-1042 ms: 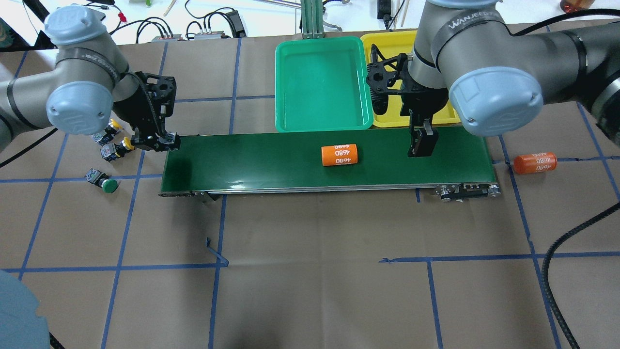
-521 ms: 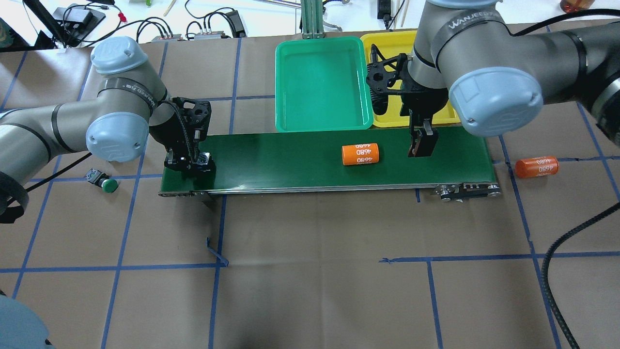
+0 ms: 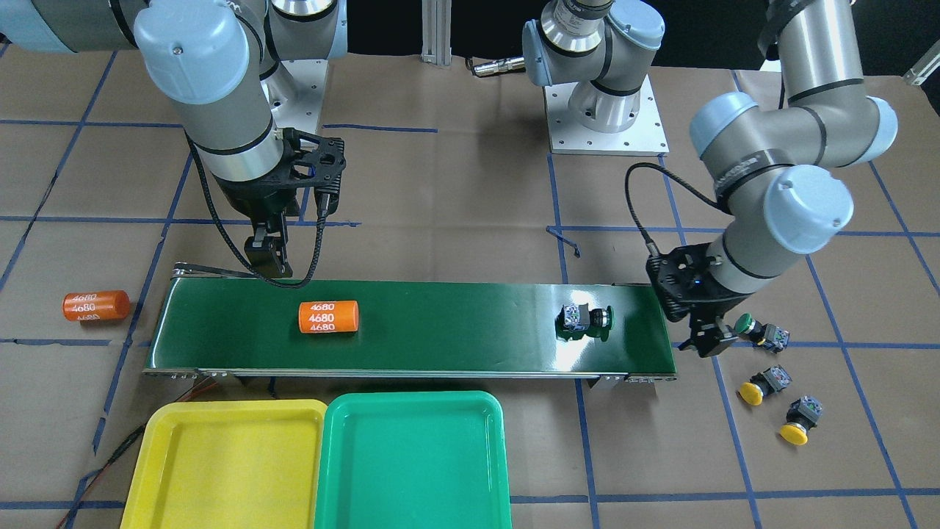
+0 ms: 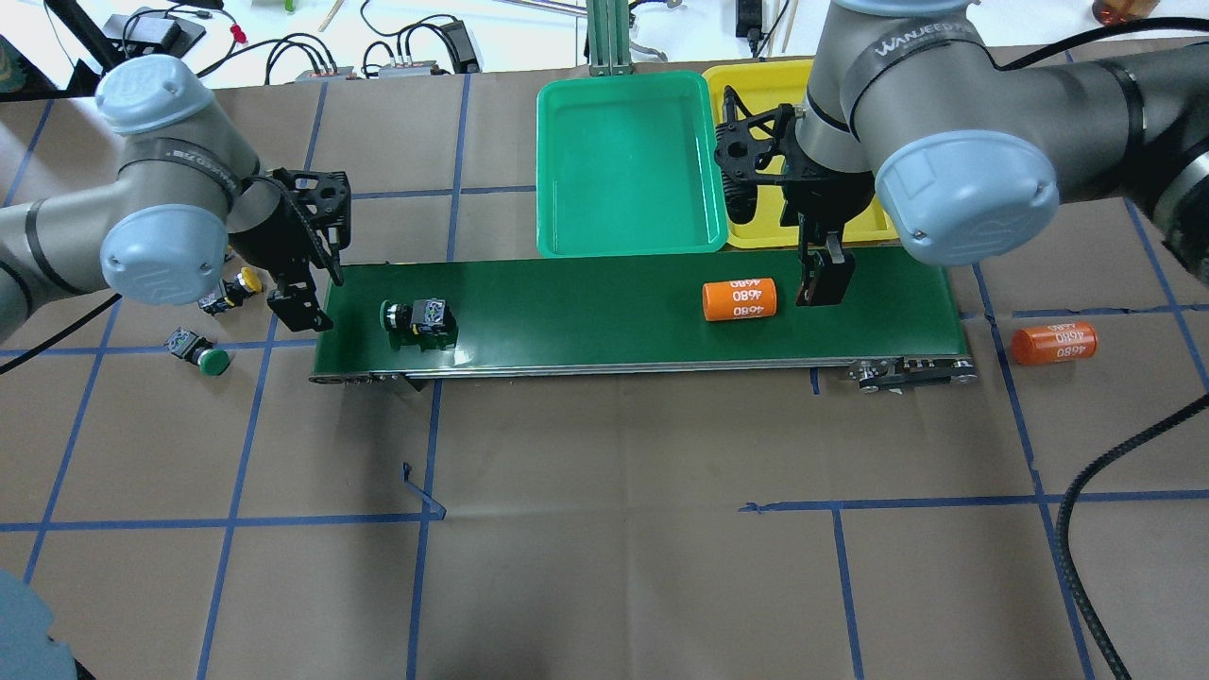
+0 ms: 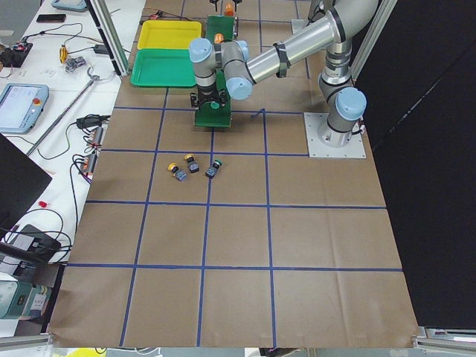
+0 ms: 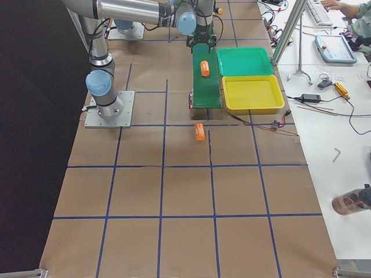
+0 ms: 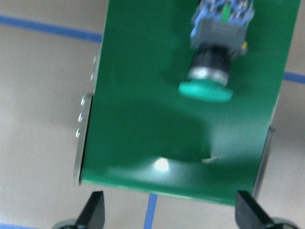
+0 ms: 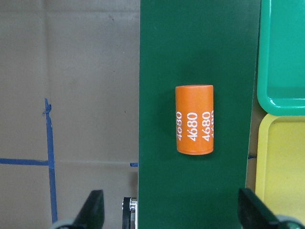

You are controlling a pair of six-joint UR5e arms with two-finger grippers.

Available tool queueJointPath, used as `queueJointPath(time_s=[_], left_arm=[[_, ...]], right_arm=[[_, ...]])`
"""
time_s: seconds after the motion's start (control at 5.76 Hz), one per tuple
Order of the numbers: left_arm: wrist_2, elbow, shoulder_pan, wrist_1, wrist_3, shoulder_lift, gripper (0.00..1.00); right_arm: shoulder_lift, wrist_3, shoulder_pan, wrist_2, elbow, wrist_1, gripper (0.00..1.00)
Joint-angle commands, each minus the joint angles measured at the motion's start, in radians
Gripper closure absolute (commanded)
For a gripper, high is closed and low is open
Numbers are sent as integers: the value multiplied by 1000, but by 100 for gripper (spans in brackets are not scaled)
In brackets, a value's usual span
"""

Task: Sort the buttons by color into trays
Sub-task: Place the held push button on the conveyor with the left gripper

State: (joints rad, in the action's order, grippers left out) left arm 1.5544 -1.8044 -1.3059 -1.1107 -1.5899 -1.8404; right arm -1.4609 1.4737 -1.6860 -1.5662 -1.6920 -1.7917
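Left gripper: jaws spread, nothing held, hanging just off the near end of the conveyor belt. Right gripper: jaws likewise spread and empty, poised over the belt's other end, just beside an orange cylinder marked 4680. Green-capped button: lying on its side on the belt near the left gripper, cap toward the belt's end. Second green-capped button and two yellow-capped buttons: on the table beside that end, near one another, apart from the belt. Green tray and yellow tray: side by side against the belt's far edge, no button in either. Step judged: feeding buttons onto the belt for collection at the tray end; task at an early stage. Handling advice: ignore the cylinder; close across the flat sides of the block body rather than the round cap, which looks prone to slipping; match cap colour to tray before release. Surface: table covered in brown paper with a blue tape grid; second orange cylinder lying past the belt. Surroundings: cables and small electronics beyond the table's far edge.
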Motion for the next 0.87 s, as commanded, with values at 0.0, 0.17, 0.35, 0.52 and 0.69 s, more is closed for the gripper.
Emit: queueJointPath(time_s=[0.0,0.17,0.35,0.52,0.69], left_arm=[[9,33,176,-6,-36,-25,2],[0,16,268,-8,-200,-39,2],[-3,11,334,-8,-423,-63,3],[-2,8,352,9,-641,-116,4],[-4,5,352,78,-783,-161,4]], right_arm=[[0,-1,-1,1,2,-2,0],[8,-4,-4,26,6,-5,0],[10,-38,-6,52,5,-32,0],[43,-44,-27,51,11,-75,0],[86,-56,-73,51,11,-142,0]])
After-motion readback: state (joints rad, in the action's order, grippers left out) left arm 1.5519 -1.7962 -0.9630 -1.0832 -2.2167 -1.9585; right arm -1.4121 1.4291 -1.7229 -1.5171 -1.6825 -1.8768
